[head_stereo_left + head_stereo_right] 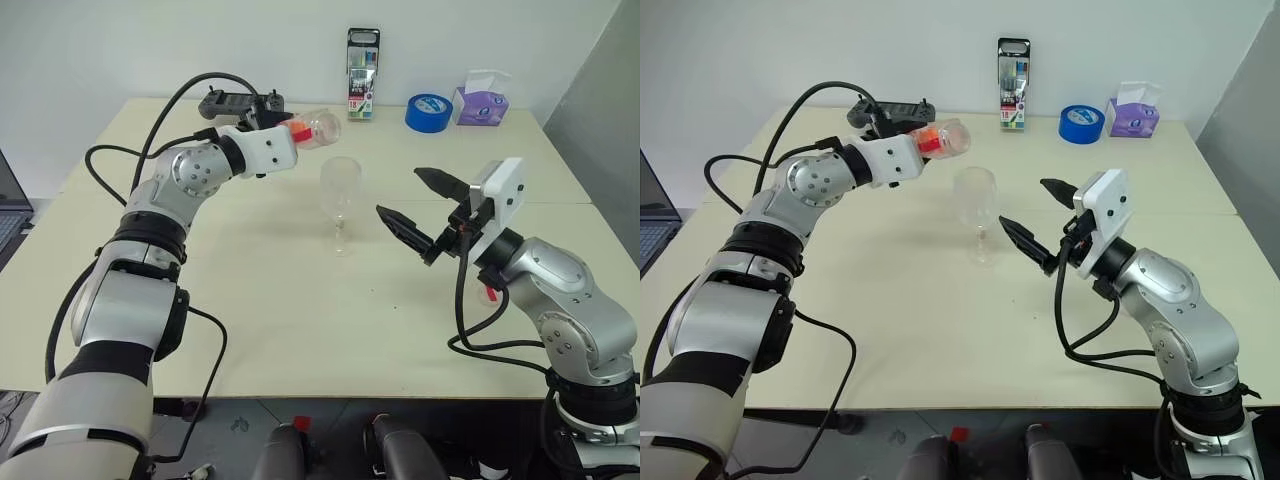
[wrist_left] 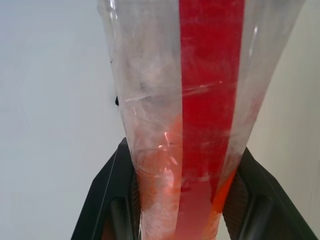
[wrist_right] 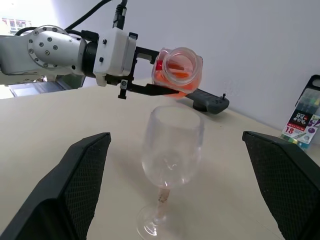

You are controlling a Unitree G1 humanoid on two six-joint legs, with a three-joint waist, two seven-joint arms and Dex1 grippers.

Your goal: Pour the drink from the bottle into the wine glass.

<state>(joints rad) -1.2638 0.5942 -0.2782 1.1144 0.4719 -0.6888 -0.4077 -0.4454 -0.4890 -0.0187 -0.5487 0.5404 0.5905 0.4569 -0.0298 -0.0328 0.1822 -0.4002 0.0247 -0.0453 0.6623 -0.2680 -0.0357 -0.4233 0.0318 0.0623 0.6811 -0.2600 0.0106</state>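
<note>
Behind the wine glass [image 1: 340, 190] — marker pack [image 1: 362, 75], tape [image 1: 429, 111]; left end effector [image 3: 150, 75] clamps bottle [image 3: 177, 70], right [image 1: 412, 205] wide open.

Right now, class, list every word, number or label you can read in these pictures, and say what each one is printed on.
"18": on the marker pack standing at the back of the table; the rest of its print is too small to read.
Bottle label strip: red and white, no lettering legible.
Tissue box: print too blurred to read.
Blue tape roll: no text visible.
</note>
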